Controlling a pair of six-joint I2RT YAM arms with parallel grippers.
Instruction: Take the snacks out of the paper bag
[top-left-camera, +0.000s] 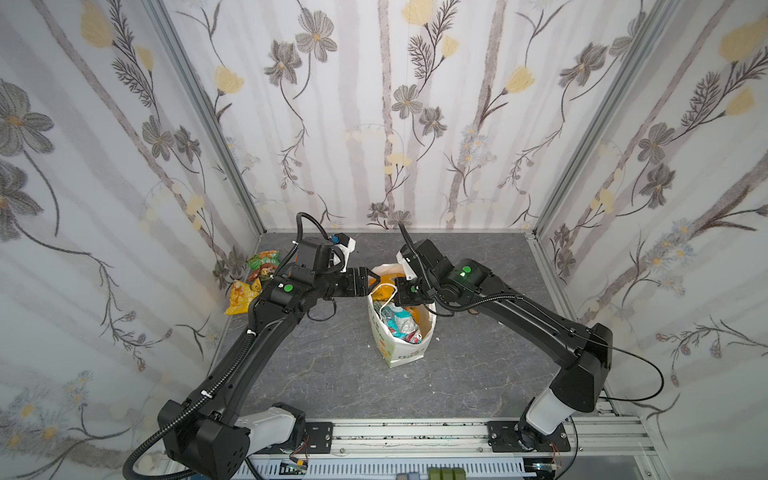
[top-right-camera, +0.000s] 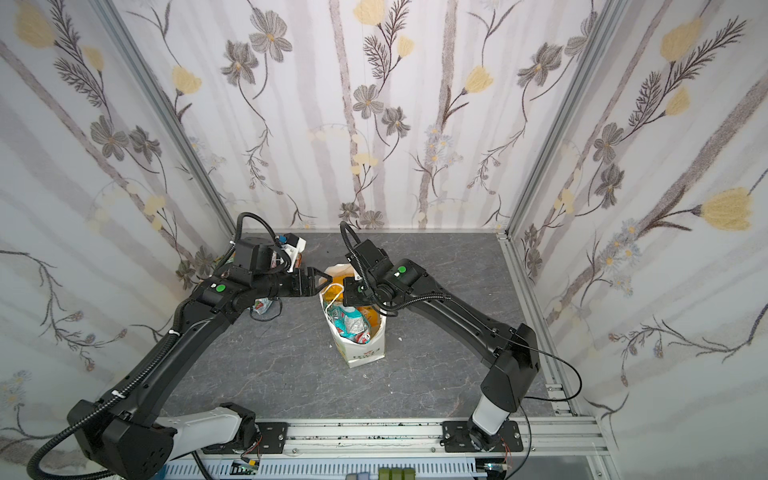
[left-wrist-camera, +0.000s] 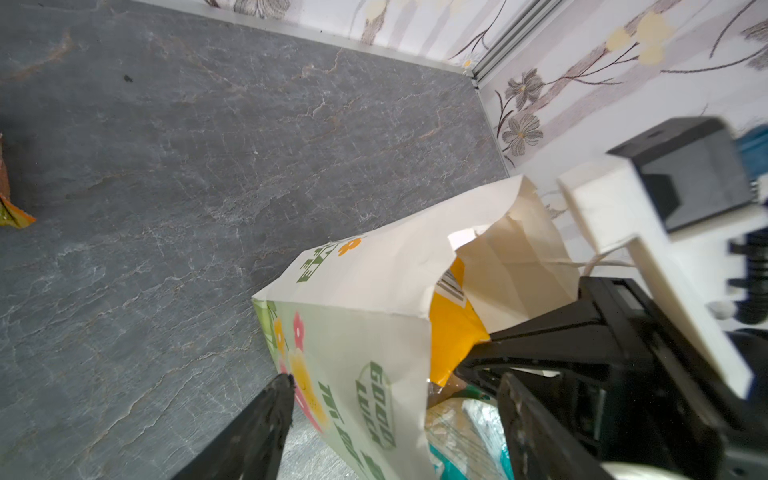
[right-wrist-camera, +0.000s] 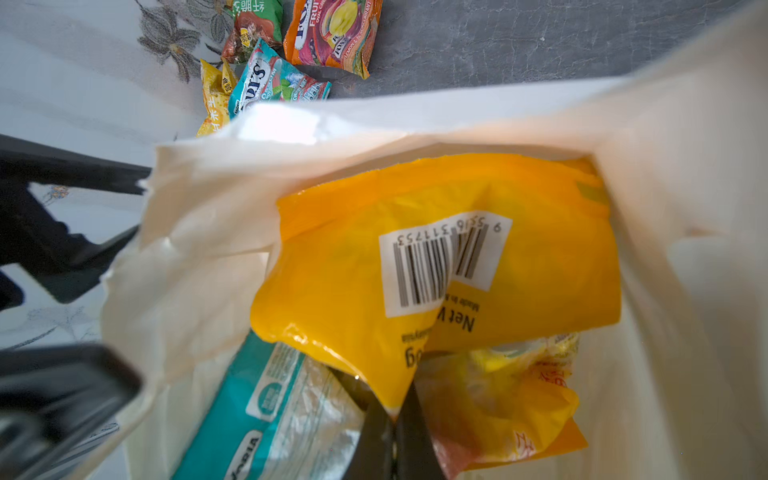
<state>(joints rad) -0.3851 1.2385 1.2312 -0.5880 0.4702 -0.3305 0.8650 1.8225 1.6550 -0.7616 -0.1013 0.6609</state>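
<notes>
Visibly crumpled white paper bag (top-left-camera: 399, 353), mouth open; yellow snack (right-wrist-camera: 340, 282) topmost.

The grey stone-patterned desk (top-left-camera: 332, 374) carries the upright paper bag (top-left-camera: 397, 353) near its middle and a cluster of snacks (top-left-camera: 240, 298) by its left edge, towards the far corner.

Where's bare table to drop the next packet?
Bare slate table lies between the paper bag and the right wall, and between the bag and the front rail. Crowded: the snack pile by the left wall, and the bag mouth.
</notes>
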